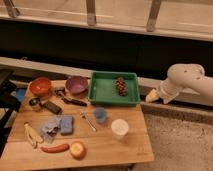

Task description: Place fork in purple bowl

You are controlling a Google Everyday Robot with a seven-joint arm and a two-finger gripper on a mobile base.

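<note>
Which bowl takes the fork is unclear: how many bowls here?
2: orange-red bowl, back left of table; purple bowl just right of it. Gripper hangs beyond the right edge.

White, smooth, rounded arm segments (186,80), bulbous joint; pale yellowish tapered end effector (151,95), just right of bench (100,146).

**One high camera, looking down across the table**

A single camera sits above the near side of the wooden table (112,150) and looks down at a slant toward the far window posts (91,15). It stands back enough to hold the whole tabletop, from the orange-red bowl (40,86) at far left to the green tray (104,89) at far right, with the floor (177,142) to the right. The arm (187,80) enters from the right edge. Its gripper (151,95) hangs just off the table's far right corner, beside the tray.
</note>
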